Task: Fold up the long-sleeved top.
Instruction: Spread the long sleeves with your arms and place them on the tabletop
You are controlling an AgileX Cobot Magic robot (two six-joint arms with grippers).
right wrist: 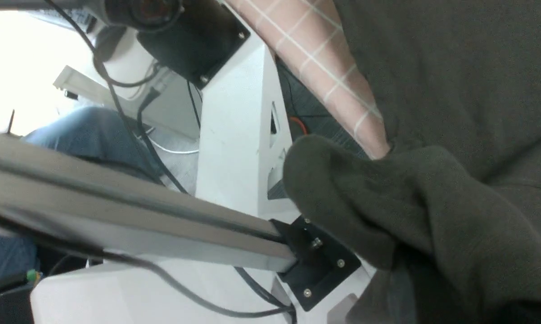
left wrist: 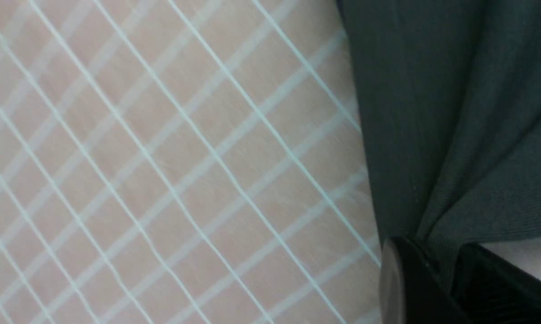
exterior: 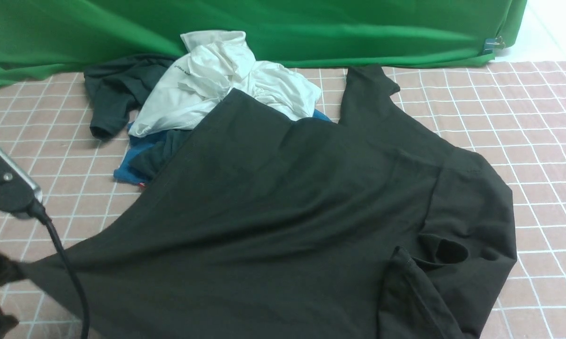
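Sweatshirt first: the long-sleeved top (exterior: 283,202) lies spread across the middle of the counter (exterior: 523,108), black against the pink checked cover. One sleeve runs away from me toward the green backdrop (exterior: 264,28). On my right side the cloth is folded over on itself, with an open cuff facing up. Its far edge laps over a white shirt (exterior: 207,89) and a blue garment (exterior: 132,165); a dark tee (exterior: 113,89) sits just beyond those.

My left gripper (left wrist: 446,274) is clamped on a pinch of the top's fabric, which fans out from between the jaws. In the front view that corner is drawn to a point at the near left, lifted off the counter, with the arm's cable (exterior: 71,282) hanging in front.

In the right wrist view, bunched black cloth hides the right gripper, so I cannot tell whether it is open or closed.
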